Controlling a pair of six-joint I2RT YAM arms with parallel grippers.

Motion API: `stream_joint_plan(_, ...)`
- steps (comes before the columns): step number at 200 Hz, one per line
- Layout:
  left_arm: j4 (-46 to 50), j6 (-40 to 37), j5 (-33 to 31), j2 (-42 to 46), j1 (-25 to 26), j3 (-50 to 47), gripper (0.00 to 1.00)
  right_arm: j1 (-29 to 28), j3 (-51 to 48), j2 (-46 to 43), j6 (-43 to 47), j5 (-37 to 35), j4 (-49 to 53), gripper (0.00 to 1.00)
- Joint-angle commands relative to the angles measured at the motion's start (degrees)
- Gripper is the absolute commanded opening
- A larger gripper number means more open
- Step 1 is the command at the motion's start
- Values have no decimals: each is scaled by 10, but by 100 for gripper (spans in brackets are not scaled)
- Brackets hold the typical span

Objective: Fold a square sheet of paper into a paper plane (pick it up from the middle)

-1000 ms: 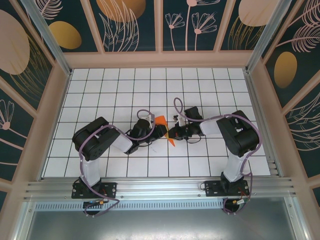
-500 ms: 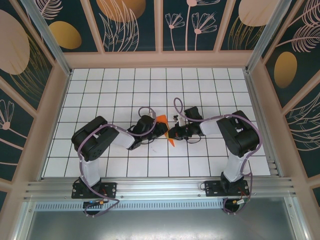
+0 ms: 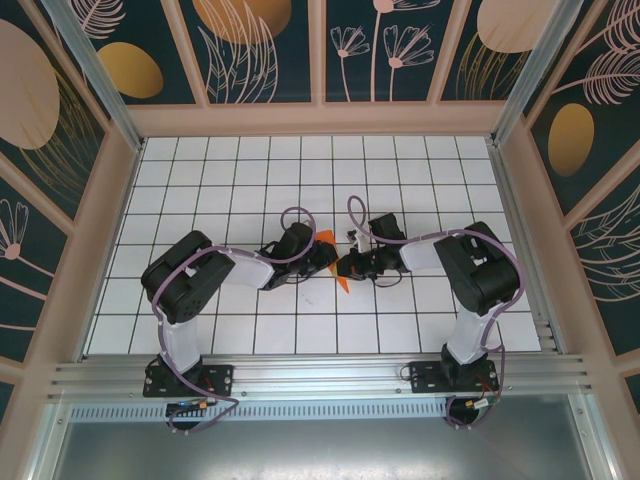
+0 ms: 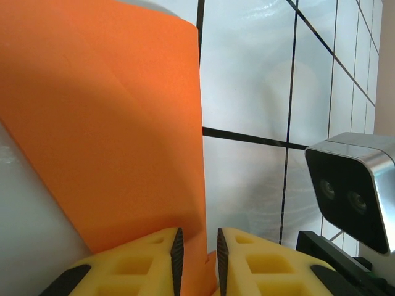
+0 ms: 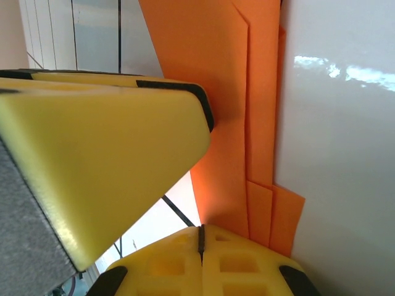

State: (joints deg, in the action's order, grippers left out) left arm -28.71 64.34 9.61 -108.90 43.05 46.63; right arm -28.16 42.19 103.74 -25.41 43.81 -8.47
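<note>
Left wrist: left claw [image 4: 197, 250] pinched the orange paper [image 4: 111, 123]. Right wrist showed layered folds, right claw [image 5: 200, 242] pressed together, maybe gripping. Overhead, left arm [image 3: 190, 282] had edged toward center.

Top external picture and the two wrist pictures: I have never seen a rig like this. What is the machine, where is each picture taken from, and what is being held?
The top picture looks down from above and behind on two robot arms bolted at the near edge of a white gridded table. Each arm ends in a two-finger gripper, and the two meet near the table's middle. The other two pictures come from cameras on the wrists, so the yellow blocks at the bottom of each are that arm's own fingers. The only loose thing is a sheet of orange paper, creased into layers. The left gripper pinches one edge of it. The right gripper is shut on another edge.
</note>
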Motion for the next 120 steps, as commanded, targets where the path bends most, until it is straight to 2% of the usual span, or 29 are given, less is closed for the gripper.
stream_joint_plan(1,58,-31,-84,-10,-43,-2,27,10,-36,22,21,-95,79,0)
stream_joint_plan(61,119,-56,-86,-19,-67,50,30,11,-40,19,20,-94,75,0)
stream_joint_plan(120,138,-75,-71,-48,-80,87,32,12,-41,18,22,-91,74,0)
